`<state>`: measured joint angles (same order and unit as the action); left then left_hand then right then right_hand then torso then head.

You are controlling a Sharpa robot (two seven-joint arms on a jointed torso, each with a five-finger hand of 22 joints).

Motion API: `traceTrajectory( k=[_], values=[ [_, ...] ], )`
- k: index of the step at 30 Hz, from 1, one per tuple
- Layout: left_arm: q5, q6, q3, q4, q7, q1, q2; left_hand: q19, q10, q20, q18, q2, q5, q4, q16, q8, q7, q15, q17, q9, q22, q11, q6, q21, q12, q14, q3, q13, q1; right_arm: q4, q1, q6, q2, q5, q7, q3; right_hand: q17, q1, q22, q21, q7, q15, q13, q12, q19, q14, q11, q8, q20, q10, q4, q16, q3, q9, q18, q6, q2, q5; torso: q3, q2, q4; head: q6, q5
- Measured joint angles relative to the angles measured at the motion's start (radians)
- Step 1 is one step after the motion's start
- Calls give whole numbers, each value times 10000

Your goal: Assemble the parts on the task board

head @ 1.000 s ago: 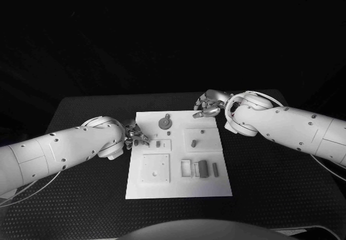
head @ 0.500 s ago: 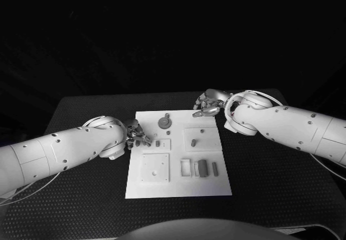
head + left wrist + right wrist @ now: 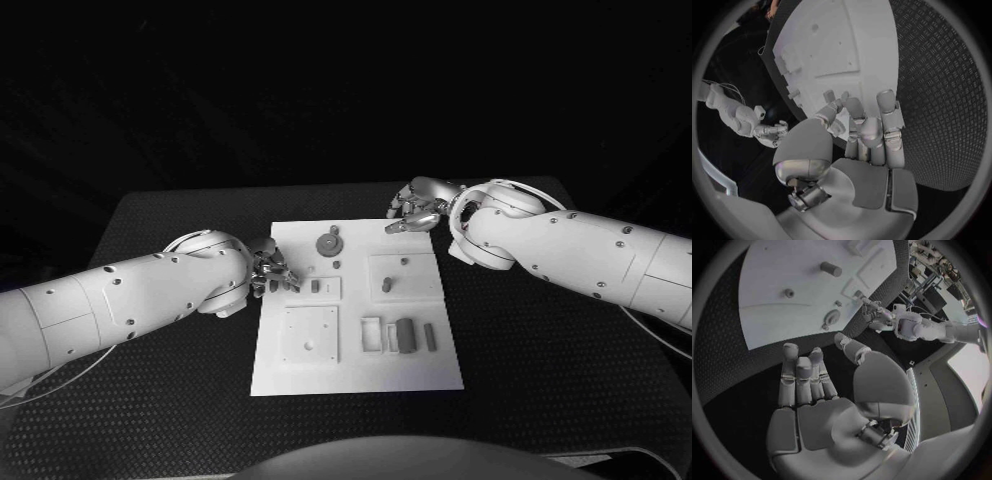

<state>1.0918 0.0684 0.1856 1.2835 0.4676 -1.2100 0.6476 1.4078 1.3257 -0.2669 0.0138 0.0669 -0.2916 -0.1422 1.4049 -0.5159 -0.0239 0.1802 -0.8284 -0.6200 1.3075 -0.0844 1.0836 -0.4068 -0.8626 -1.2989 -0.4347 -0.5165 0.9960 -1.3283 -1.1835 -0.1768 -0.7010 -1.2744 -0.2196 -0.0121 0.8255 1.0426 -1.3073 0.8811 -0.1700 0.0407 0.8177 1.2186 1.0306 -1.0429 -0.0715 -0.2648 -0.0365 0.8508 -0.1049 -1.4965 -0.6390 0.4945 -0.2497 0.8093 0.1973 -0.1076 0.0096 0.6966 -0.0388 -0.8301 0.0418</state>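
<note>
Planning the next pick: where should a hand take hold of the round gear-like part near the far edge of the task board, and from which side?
Probably from straight above, by its rim. The round part lies flat on the task board, so its sides show little height; fingers pinching across the rim or the raised centre seem best. The left hand is nearer to it.

One task board [image 3: 358, 375] is seen on one desk [image 3: 173, 410]. Two arms are counted, each ending in one hand: a left hand [image 3: 273, 273] and a right hand [image 3: 415, 210]. About seven small grey parts can be made out on the board; the exact count cannot be told.
</note>
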Motion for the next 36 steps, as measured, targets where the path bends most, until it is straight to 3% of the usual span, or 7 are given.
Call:
traceTrajectory(
  k=[36],
  values=[
    [398, -182, 18, -70, 92, -7, -171, -28, 0, 33, 0, -20, 14, 0, 0, 54, -23, 46, 1, -48, 4, 0, 24, 0, 0, 15, 0, 8, -20, -1, 2, 4, 3, 2, -1, 0, 0, 0, 0, 0, -22, 0, 1, 0, -1, 0, 0, 0, -1, 0, 0, 0, 0, -7, -1, -11, 0, 0, 5, -1, 2, -15, 14]
  ],
)
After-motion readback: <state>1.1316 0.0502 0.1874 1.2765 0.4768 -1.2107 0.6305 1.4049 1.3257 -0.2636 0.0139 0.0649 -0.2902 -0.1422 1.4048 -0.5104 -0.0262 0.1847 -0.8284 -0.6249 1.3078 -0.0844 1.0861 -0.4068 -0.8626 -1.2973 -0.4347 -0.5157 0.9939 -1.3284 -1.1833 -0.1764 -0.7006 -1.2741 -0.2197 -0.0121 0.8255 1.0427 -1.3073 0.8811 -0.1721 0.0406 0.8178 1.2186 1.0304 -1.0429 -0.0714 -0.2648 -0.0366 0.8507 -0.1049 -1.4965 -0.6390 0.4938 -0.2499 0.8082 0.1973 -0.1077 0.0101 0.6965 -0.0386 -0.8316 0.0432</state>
